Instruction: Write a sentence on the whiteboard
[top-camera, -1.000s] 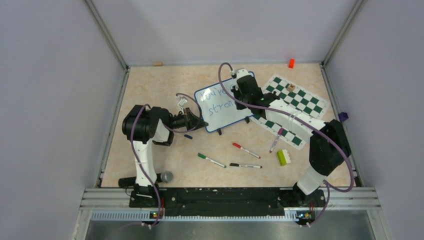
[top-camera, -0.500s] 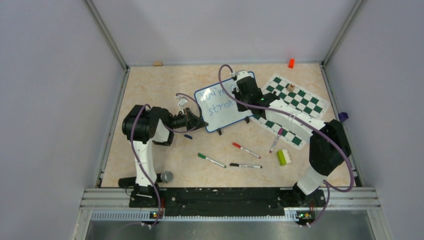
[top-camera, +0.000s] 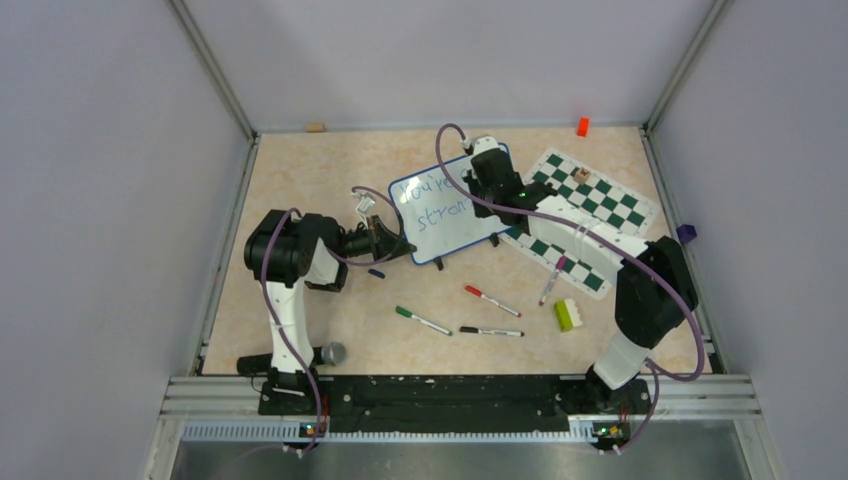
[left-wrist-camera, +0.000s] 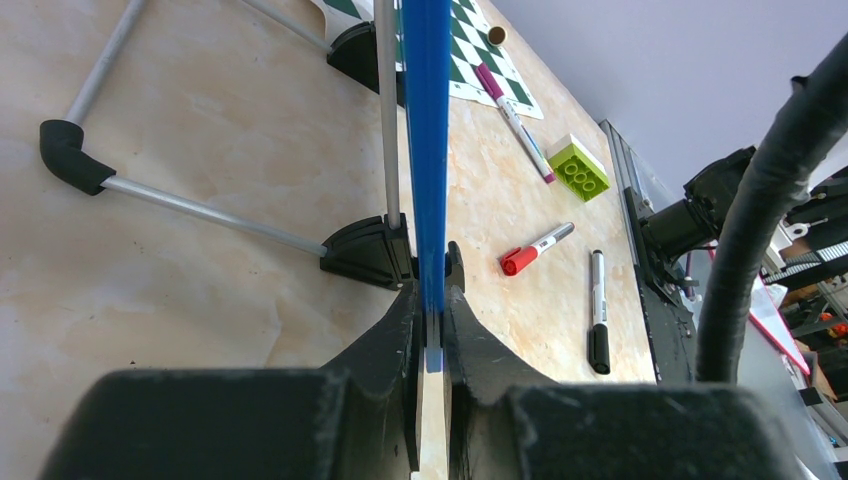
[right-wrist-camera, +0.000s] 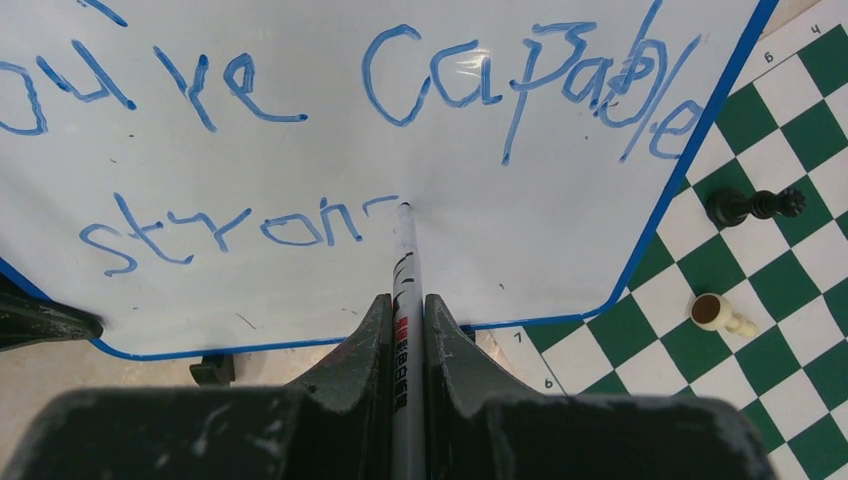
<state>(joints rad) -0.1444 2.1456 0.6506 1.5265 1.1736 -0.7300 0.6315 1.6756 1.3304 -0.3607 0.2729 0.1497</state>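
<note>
The bench (top-camera: 300, 190) carries a fair scatter of things. A green-and-white chess mat (top-camera: 600, 205) lies at 3 o'clock from the whiteboard (top-camera: 450, 235), its near corner tucked under the board's edge. A black chess piece (right-wrist-camera: 755, 205) lies toppled on the mat, with a small brown-topped piece (right-wrist-camera: 718, 313) near it. At 5 to 6 o'clock from the board lie four loose markers: red-capped (top-camera: 490, 300), green-capped (top-camera: 422, 320), black (top-camera: 490, 331) and purple (top-camera: 552, 280), the last one partly on the mat. A green brick (top-camera: 567, 314) sits just beside the purple one. A small blue cap (top-camera: 376, 272) lies at 7 o'clock, and an orange block (top-camera: 582, 126) sits at the far wall, at 1 o'clock. The right arm reaches across the mat and covers the board's right part from above.

The whiteboard stands mid-bench, glossy white in a thin blue frame, propped on metal legs with black feet. The sentence (right-wrist-camera: 500, 80) is in slanted blue: "ou're capable" shows above, and "stron" below, with a short stroke after it.

The left pincer (left-wrist-camera: 430, 305) is nearly closed, clamping the frame's edge at the board's 8 o'clock corner. The right pincer (right-wrist-camera: 405, 310) is fully closed on a white-barrelled marker (right-wrist-camera: 405, 260), whose tip touches the board at the end of that short stroke.
</note>
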